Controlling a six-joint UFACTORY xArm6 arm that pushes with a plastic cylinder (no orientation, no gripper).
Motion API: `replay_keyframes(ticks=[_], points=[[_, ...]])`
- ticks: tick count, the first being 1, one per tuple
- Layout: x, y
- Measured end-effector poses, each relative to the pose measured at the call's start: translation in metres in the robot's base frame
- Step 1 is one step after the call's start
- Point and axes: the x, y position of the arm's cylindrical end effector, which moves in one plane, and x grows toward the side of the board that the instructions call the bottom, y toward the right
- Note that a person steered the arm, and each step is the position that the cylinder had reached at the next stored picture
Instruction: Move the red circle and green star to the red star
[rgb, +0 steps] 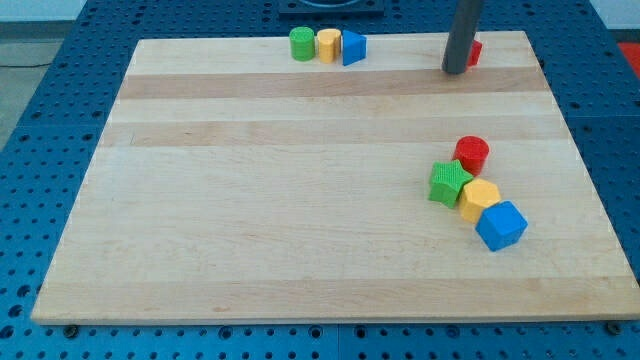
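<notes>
The red circle (472, 154) sits at the view's right, middle height, touching the green star (449, 183) just below-left of it. The red star (474, 53) is at the view's top right, mostly hidden behind my rod, with only a sliver showing. My tip (455, 71) rests on the board right against the red star's left side, far above the red circle and green star.
A yellow block (479, 199) and a blue cube (501, 225) lie in a diagonal line below-right of the green star. A green cylinder (302, 44), a yellow block (328, 45) and a blue triangle (353, 47) stand in a row at the top edge.
</notes>
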Motion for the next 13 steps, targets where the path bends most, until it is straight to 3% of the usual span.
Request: replay_keyframes(ticks=[3,6,10,11,13], points=[[-0.020,0.010],[0.074,-0.085],[0.244,-0.101],[0.249,-0.069],[0.213,-0.068]])
